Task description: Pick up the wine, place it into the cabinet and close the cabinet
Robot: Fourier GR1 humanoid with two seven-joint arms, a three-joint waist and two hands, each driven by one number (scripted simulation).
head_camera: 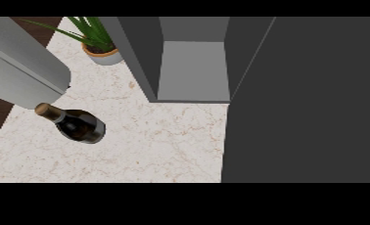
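Wine bottle (78, 123): dark glass, tan-capped neck, left of frame on pale marbled worktop (166, 141). Open grey cabinet (194, 67) behind. Hands unseen; state cannot be told.

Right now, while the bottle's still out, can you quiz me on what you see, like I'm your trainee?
1. Is the cabinet door open or shut?
2. True or false: the wine bottle is inside the cabinet.
3. What sits farther back on the counter, by the cabinet's left wall? A: a potted plant. B: a cup. C: a plate.

Key: 1, open. 2, false: it is on the counter, left of the cabinet. 3, A.
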